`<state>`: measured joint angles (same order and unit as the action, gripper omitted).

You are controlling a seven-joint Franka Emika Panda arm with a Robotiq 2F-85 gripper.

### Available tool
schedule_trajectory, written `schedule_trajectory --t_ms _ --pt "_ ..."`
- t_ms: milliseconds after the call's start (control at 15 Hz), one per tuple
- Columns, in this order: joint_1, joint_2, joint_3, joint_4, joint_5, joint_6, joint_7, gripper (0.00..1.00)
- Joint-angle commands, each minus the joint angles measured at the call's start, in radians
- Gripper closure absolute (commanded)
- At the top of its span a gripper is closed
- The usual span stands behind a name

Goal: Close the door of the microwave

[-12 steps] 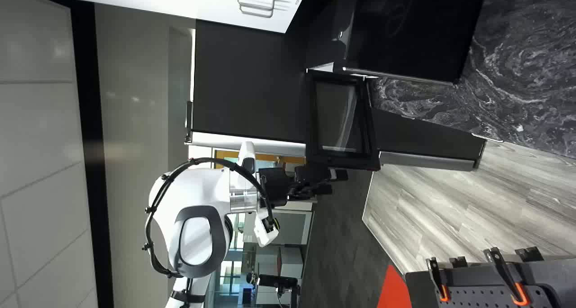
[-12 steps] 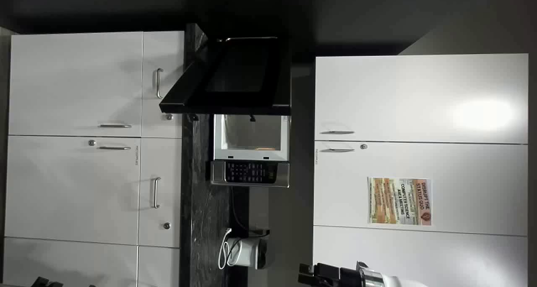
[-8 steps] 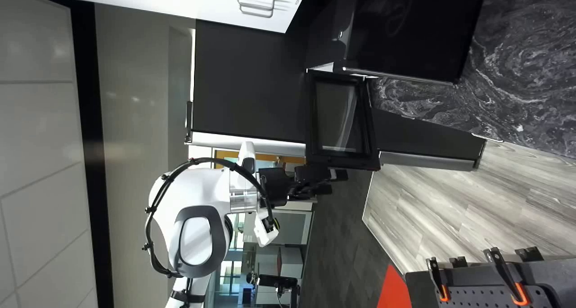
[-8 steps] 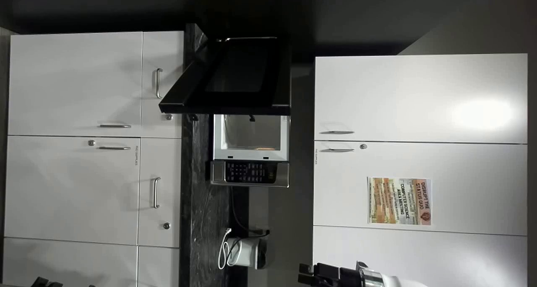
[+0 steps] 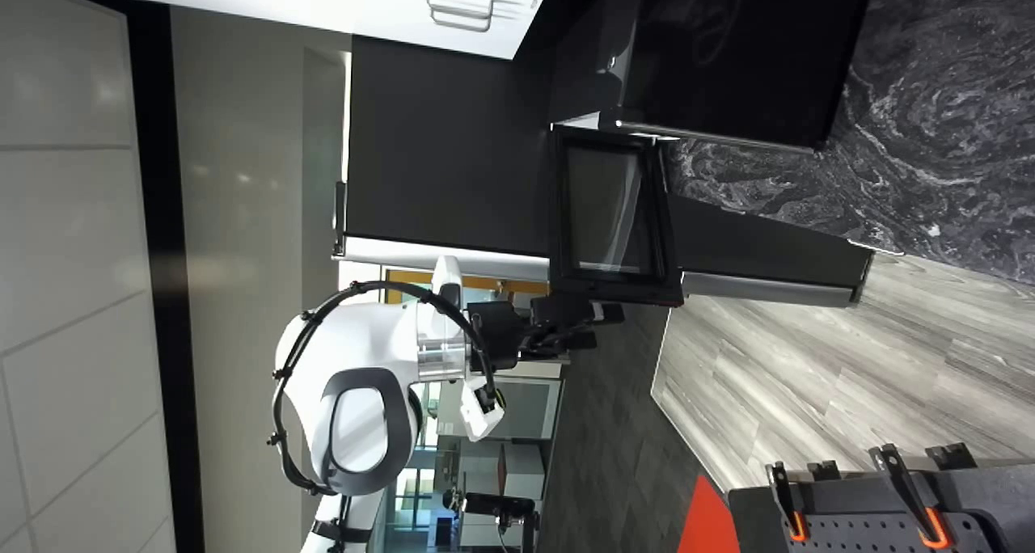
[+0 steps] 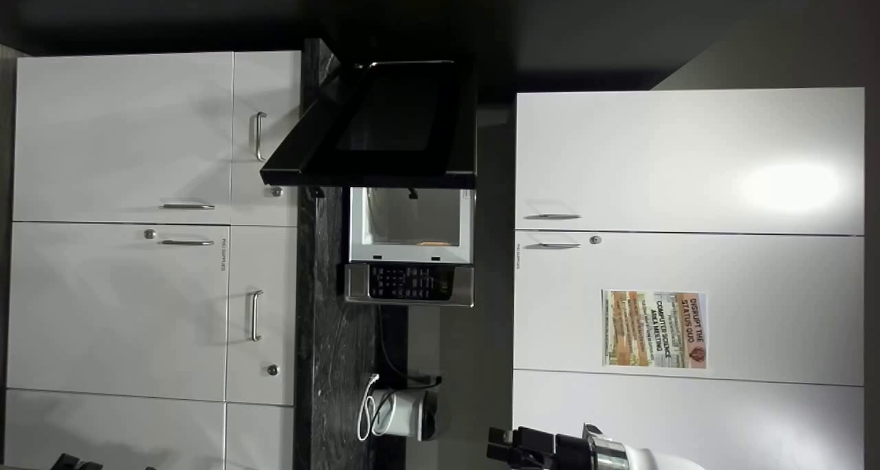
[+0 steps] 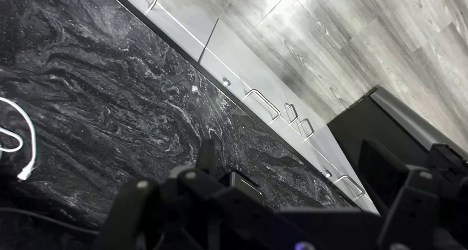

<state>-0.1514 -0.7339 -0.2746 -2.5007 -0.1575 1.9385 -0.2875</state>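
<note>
The black microwave (image 5: 728,60) stands on the dark countertop; pictures in both exterior views are turned sideways. Its white front frame (image 6: 412,255) and lit interior show in an exterior view. Its black door (image 5: 610,209), with a dark glass window, stands wide open; it shows in both exterior views (image 6: 388,123). My gripper (image 5: 597,327) appears just past the door's free edge there, but in an exterior view (image 6: 498,444) it is well apart from the door, beyond the control panel side. In the wrist view the fingers (image 7: 292,158) are wide apart with nothing between them.
A white appliance (image 6: 399,415) with a white cable sits on the countertop (image 7: 120,96). White cabinets (image 6: 124,140) with metal handles line the wall. A large black wall panel (image 5: 453,141) and a dark panel with grey edge (image 5: 768,246) flank the open door.
The arm has shifted slightly, and the gripper tips have moved slightly upward in one exterior picture. The door and microwave have not moved.
</note>
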Motion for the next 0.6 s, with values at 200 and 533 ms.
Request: schedule_trajectory --t_ms 200,533 --pt "0.07 -0.057 0.056 -0.114 0.05 0.113 -0.014 0.0" --pt "0.151 -0.054 0.13 -0.164 0.045 0.122 -0.016 0.0"
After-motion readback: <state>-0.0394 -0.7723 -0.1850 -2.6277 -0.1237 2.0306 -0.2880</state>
